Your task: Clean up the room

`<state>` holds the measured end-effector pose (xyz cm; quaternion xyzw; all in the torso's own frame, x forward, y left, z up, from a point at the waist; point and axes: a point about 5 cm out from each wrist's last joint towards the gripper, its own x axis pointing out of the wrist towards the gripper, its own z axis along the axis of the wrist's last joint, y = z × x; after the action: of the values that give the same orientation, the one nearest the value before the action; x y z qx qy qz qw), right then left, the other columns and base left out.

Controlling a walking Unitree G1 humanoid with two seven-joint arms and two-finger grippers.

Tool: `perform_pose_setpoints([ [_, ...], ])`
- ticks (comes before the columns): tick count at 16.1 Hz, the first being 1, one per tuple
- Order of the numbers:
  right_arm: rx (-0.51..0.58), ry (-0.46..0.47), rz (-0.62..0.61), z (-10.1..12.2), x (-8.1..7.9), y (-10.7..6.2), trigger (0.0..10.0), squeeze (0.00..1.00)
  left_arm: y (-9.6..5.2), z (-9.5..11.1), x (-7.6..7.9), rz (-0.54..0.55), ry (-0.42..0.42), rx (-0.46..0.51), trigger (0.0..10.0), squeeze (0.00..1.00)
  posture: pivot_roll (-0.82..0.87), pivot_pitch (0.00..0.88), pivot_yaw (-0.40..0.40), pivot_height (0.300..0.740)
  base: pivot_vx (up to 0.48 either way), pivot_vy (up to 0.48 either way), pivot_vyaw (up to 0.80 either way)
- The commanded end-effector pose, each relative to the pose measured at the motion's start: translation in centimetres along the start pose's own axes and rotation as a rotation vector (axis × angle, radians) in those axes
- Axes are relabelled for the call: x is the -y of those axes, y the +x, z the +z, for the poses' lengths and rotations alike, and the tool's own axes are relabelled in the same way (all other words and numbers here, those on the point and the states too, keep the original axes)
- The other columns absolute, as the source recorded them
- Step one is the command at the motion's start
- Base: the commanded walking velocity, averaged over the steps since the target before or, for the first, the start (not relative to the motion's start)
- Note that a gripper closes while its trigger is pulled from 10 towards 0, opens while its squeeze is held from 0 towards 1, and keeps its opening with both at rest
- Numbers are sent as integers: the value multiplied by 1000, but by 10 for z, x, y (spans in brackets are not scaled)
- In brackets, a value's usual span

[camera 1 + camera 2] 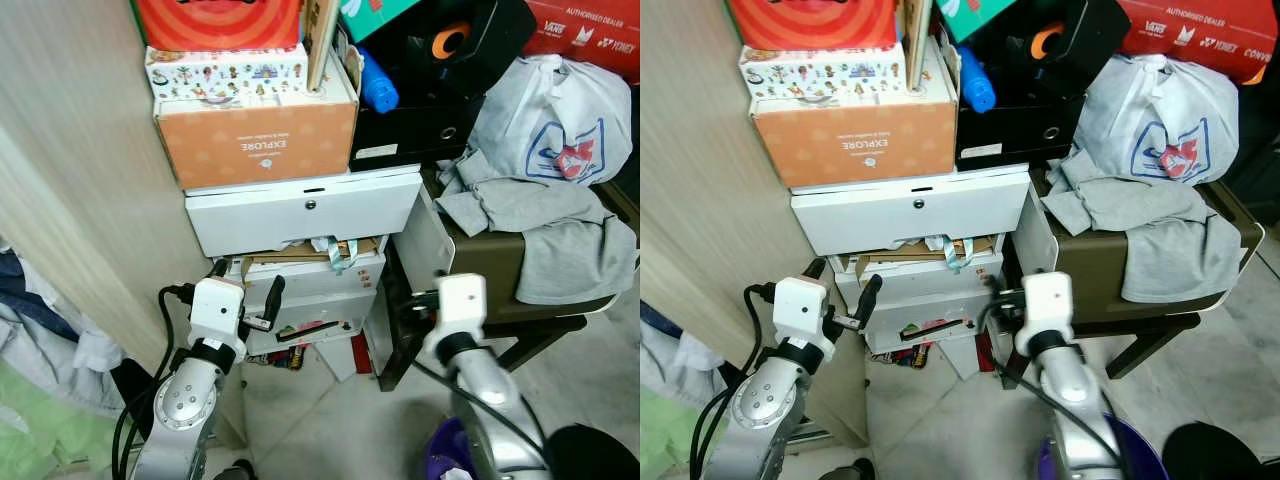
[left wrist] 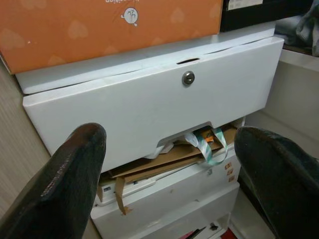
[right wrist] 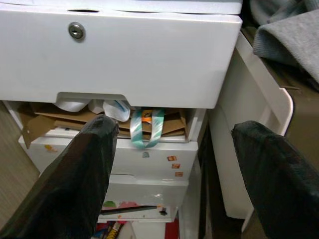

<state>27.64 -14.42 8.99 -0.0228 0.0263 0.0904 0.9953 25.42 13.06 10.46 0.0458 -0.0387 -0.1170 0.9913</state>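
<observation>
Left gripper [image 1: 245, 290] is hovering low in front of the white drawer stack, fingers spread wide and holding nothing; in its wrist view the two black fingers [image 2: 65, 174] are framing the top drawer [image 2: 149, 104]. Right gripper [image 3: 174, 164] is hanging alongside, also spread and empty, pointing at the same drawer front from the chair side.

Top drawer is sticking out, not pushed home, keyhole [image 2: 188, 78] centred on its face. Cardboard [image 2: 164, 159] and a teal strap [image 3: 144, 127] are spilling from the gap under it, over the lower drawer [image 1: 310, 285].

Key relation: drawer front is lying straight ahead of and above both grippers, its long axis running across, left to right. Right gripper looks slightly nearer and more square to it, so probably the one to push or to tuck the strap in.

Above, an orange box [image 1: 255, 140] is sitting on the stack. To the right, grey clothes [image 1: 540, 220] and a plastic bag [image 1: 555, 120] are piling on a chair [image 1: 480, 265].
</observation>
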Motion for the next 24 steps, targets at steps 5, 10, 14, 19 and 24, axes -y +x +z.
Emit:
perform_pose_setpoints([
  [5,4,-12,-5,2,1,1,10000,0,-4,-3,-4,-3,0,-25,10000,0,-39,150,-59,740,0,0,99],
  [10,6,-8,-9,3,1,2,10000,0,-2,-2,-4,-5,-2,-21,10000,0,-41,150,-56,740,0,-152,468],
  [14,7,-6,-10,3,1,2,10000,0,-2,-3,-4,-1,-5,-26,10000,0,-40,153,-56,740,0,-192,0],
  [19,8,-10,-10,3,0,4,10000,0,-1,-4,-6,15,-18,-31,10000,0,-40,153,-56,740,0,0,0],
  [24,8,-9,-13,2,1,5,10000,0,0,-5,-7,21,-22,-36,10000,0,-38,153,-56,740,0,0,0],
])
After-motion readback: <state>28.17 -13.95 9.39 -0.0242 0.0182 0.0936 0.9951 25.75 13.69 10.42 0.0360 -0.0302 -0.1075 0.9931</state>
